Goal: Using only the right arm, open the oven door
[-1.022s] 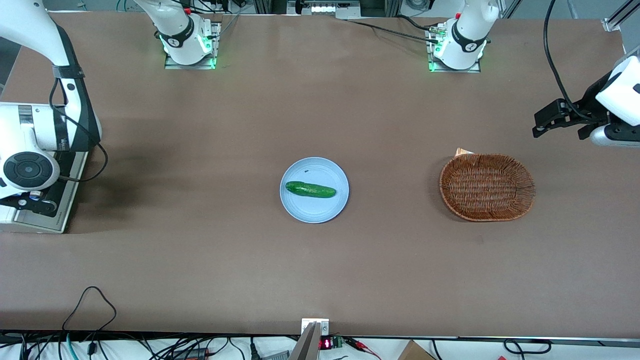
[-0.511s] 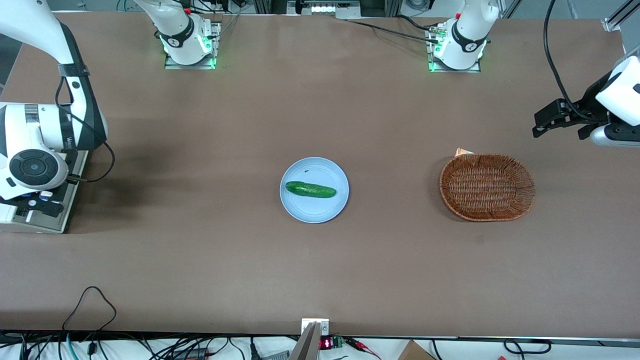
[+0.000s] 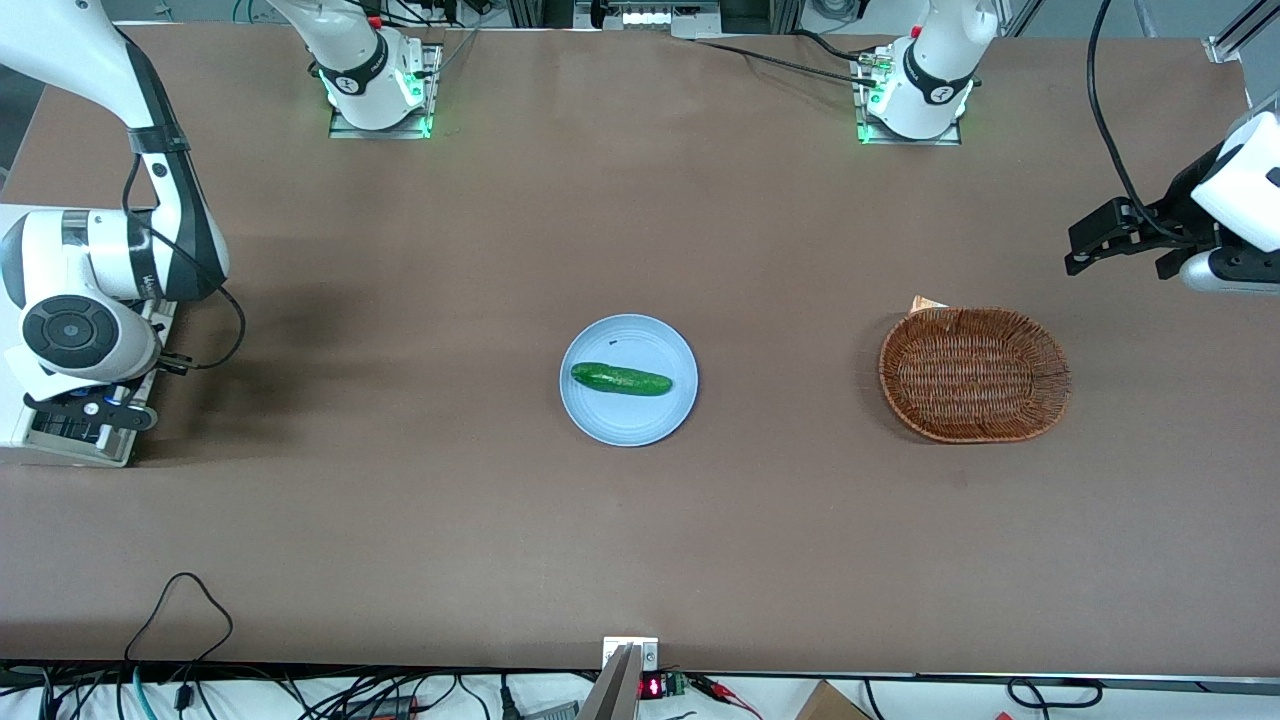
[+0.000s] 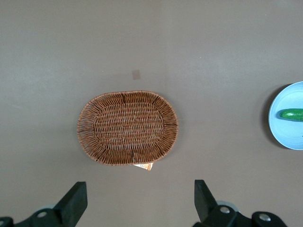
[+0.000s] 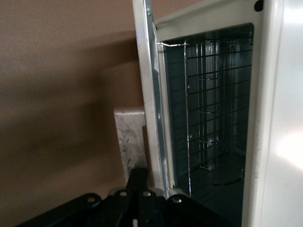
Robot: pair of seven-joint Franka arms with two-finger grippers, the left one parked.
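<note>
The white oven stands at the working arm's end of the table, mostly hidden under the right arm. In the right wrist view the oven door is seen edge on and stands ajar. Past it the oven's inside shows, with its wire rack. My gripper sits at the door's outer edge, its black fingers pressed together with nothing seen between them. A pale flat piece lies just ahead of the fingertips. In the front view the gripper is over the door's silver frame.
A light blue plate with a green cucumber sits mid-table. A brown wicker basket lies toward the parked arm's end and also shows in the left wrist view. Cables hang at the near table edge.
The right arm's wrist has shifted a little toward the table's middle and away from the front camera. Less of the oven's front shows under it than before.
</note>
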